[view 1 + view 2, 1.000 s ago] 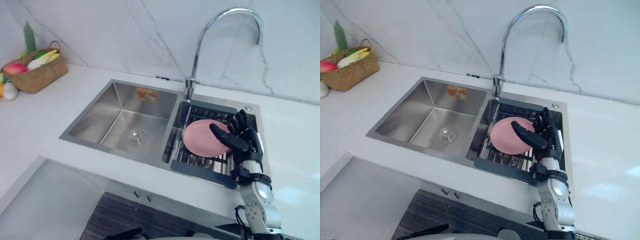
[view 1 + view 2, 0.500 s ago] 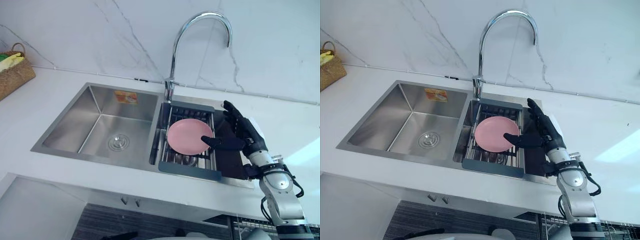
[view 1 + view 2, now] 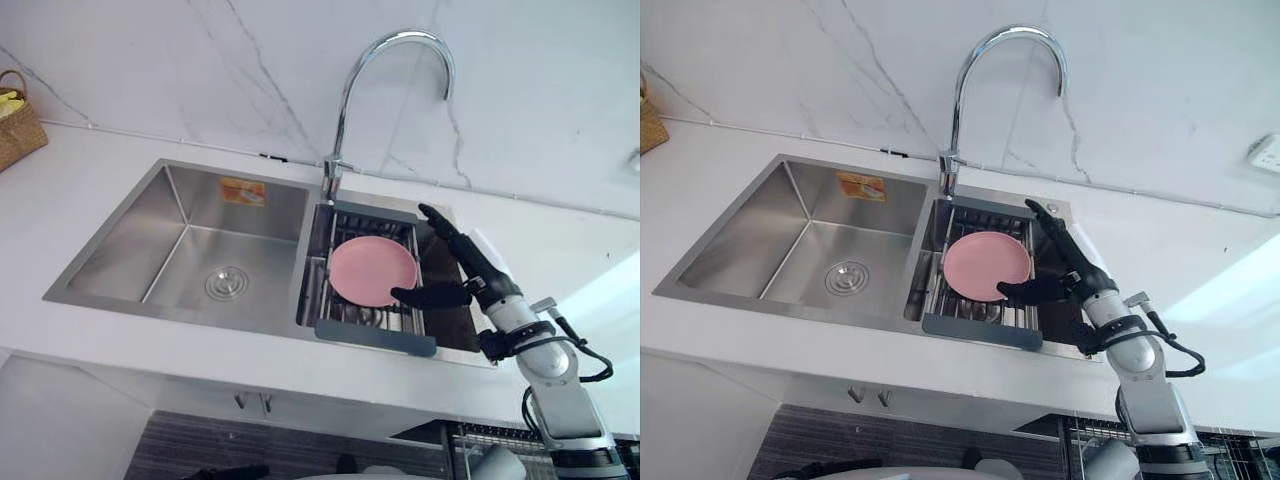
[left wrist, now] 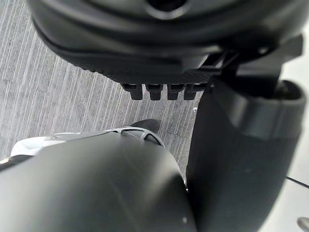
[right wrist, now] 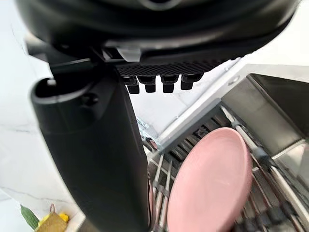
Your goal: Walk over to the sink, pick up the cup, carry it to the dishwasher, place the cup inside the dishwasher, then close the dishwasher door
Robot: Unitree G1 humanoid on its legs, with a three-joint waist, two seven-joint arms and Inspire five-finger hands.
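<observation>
— What is your right hand (image 3: 478, 278) doing?
— It hangs over the right end of the sink (image 3: 190, 250). Its fingers are straight and spread wide, and it holds nothing.
— Where is the dish?
— A pink plate (image 3: 372, 270) lies in the dish rack (image 3: 375, 337), in the right half of the sink, just in front of the faucet (image 3: 345, 100). Your thumb reaches to the plate's near edge. I can't tell if it touches.
— And your left hand (image 4: 164, 58)?
— It is down low over the floor (image 4: 58, 106), with loose fingers and nothing in it.
</observation>
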